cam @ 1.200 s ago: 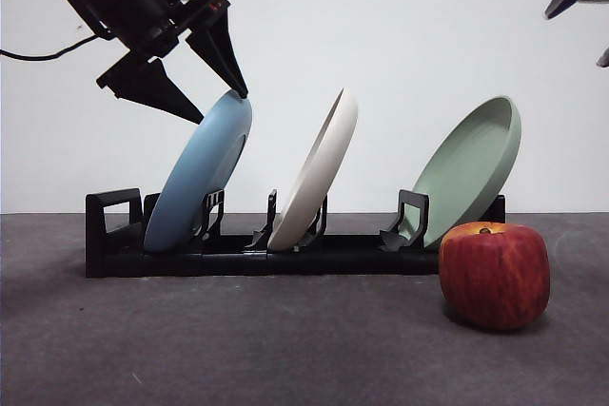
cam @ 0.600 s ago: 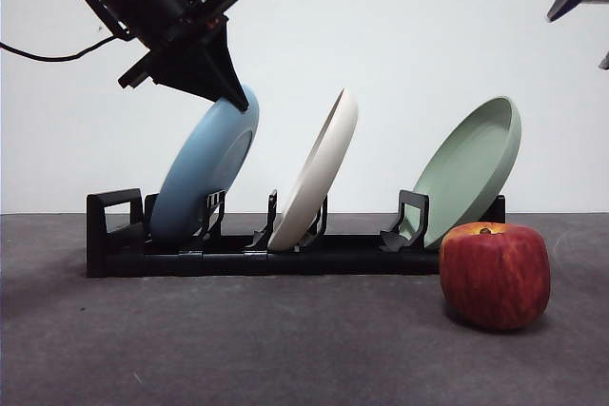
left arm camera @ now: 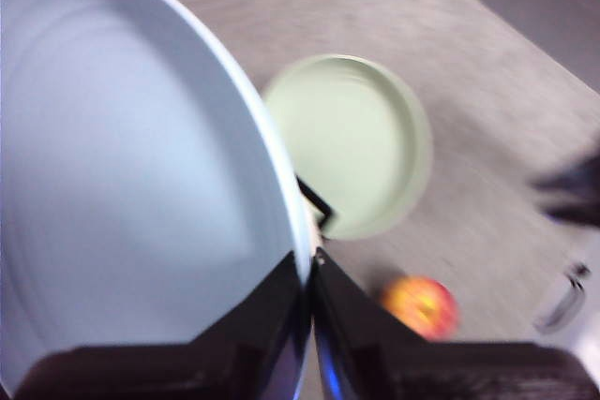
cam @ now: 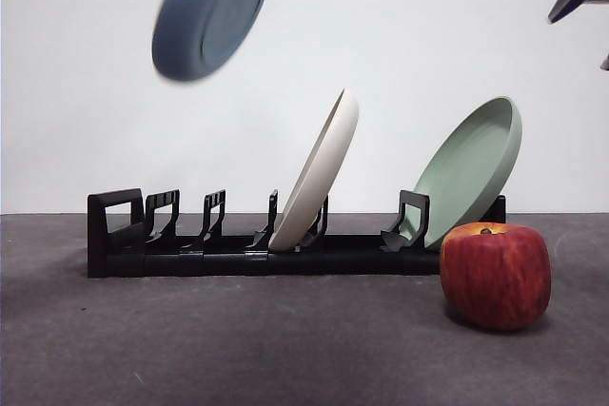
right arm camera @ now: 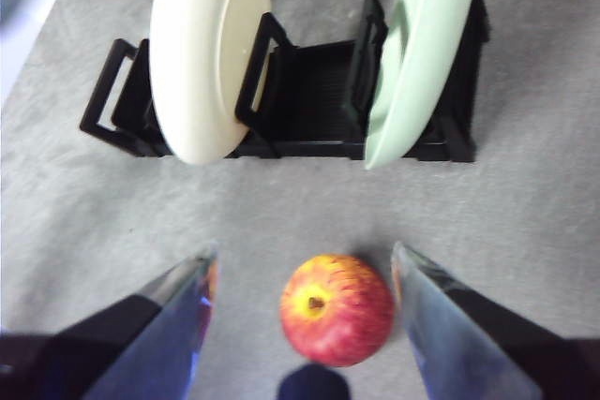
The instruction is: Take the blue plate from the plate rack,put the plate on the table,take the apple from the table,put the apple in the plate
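The left gripper (left arm camera: 309,274) is clamped on the rim of the blue plate (cam: 211,9), which hangs tilted at the upper left of the front view, well clear of the rack (cam: 238,240), so it can swing over open table (cam: 238,349) without knocking the cream plate (cam: 319,170) or green plate (cam: 466,168) leaning in their slots. The apple (cam: 495,275) sits at the lower right, just in front of the rack's end. The right gripper (right arm camera: 305,274) hovers high and to the right of it, spread wide, apparently ready to grasp once the plate is down.
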{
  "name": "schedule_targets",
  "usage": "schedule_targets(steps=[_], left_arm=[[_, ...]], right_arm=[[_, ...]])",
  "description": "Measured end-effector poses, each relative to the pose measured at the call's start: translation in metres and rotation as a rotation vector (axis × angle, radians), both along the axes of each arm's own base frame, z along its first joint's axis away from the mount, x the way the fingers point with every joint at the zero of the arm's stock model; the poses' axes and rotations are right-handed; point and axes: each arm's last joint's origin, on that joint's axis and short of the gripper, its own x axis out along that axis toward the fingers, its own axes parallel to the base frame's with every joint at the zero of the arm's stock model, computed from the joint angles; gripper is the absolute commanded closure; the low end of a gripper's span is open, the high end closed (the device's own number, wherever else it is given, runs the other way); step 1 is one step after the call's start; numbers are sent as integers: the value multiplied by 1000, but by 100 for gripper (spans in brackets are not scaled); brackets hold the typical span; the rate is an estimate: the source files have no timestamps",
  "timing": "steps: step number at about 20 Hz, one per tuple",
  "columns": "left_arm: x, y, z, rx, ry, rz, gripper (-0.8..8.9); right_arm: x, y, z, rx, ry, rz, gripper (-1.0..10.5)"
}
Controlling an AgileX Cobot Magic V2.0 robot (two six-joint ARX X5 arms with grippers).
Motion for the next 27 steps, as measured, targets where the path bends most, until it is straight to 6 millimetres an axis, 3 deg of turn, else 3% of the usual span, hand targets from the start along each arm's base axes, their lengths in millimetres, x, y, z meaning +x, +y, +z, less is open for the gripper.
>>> schedule_targets(steps=[7, 14, 19, 27], left_arm=[[-104, -11, 21, 287, -64, -29, 822], [-169, -45, 10, 475, -182, 17, 822], [-196, -70, -43, 603, -156, 3, 822], [-198, -105, -150, 601, -65, -69, 823]], right_arm=[[1, -3, -1, -76, -2, -80, 631], [1, -3, -1, -76, -2, -80, 631], [1, -3, -1, -76, -2, -79, 631], [1, -3, -2, -76, 7, -79, 631]])
